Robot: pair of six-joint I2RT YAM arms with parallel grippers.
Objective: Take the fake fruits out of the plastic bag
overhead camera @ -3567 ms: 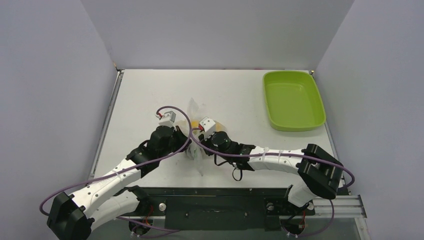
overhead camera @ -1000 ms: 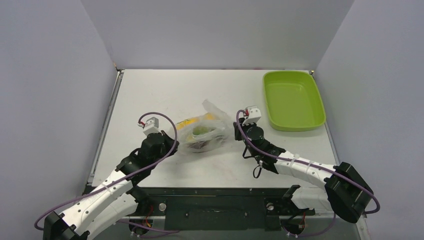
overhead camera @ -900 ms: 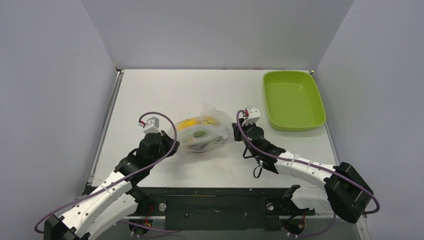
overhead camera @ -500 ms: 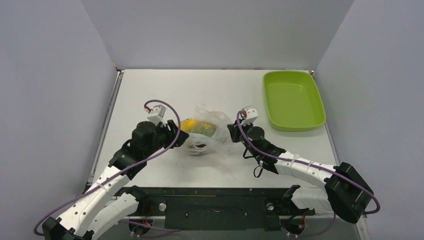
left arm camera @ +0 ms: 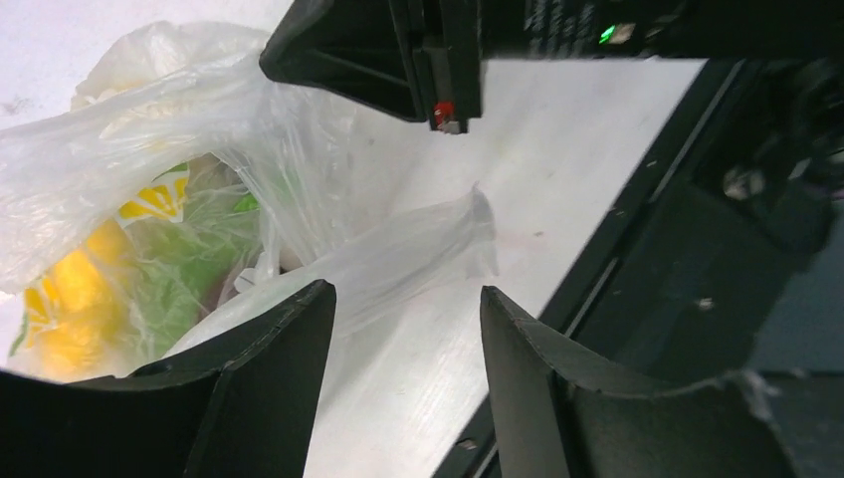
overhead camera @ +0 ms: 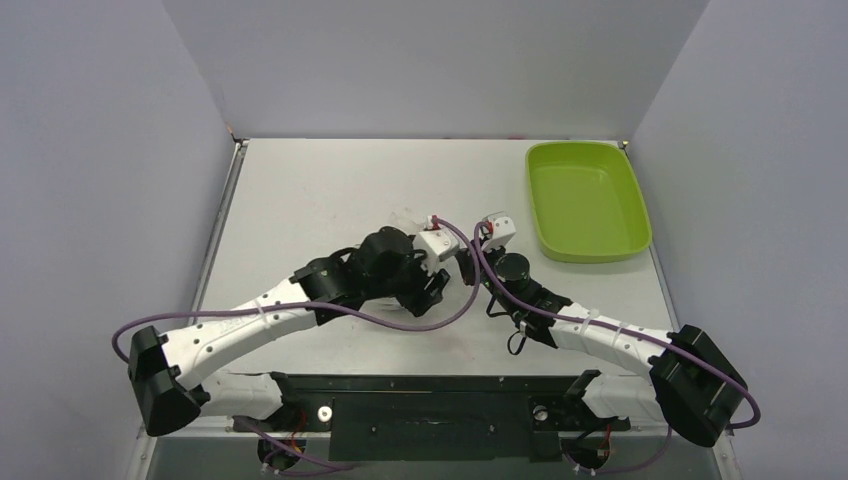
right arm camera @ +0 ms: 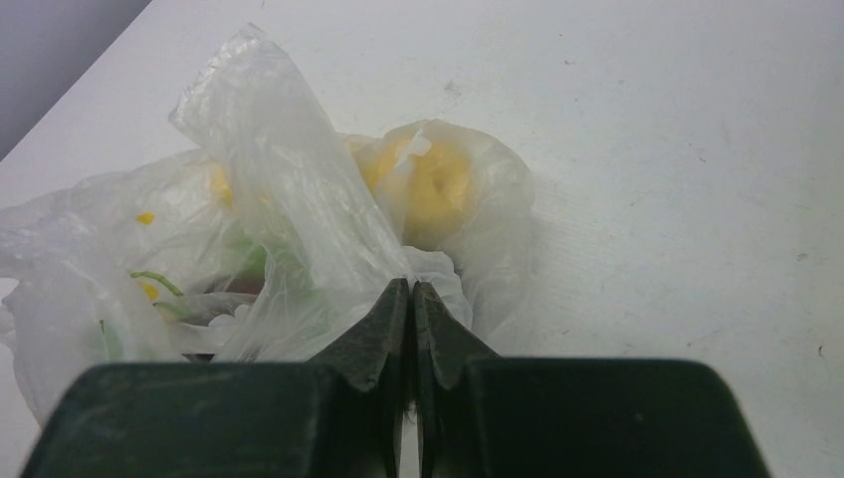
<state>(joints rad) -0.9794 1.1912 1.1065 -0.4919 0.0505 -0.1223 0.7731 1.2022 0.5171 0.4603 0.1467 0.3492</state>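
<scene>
The plastic bag [right arm camera: 279, 189] lies crumpled on the table, mostly hidden under my left arm in the top view, with a bit of film [overhead camera: 404, 214] showing. The fake fruits are inside it: a yellow one [right arm camera: 438, 184] against the film, another yellow one [left arm camera: 72, 289] and a green one [left arm camera: 189, 261]. My right gripper [right arm camera: 411, 289] is shut on a fold of the bag's edge. My left gripper [left arm camera: 406, 294] hangs open just beside the bag, with a loose flap of film [left arm camera: 418, 249] past its tips and bare table between its fingers.
A lime-green tray [overhead camera: 585, 200] stands at the back right. The black frame rail [left arm camera: 697, 299] runs along the table's near edge, close to my left gripper. My right arm's black wrist [left arm camera: 398, 50] is right across the bag from it.
My left gripper has let go of the bag and opened. Its arm has swung from the bag's left side over the bag toward the right. The right arm has moved to the right and up a little.
</scene>
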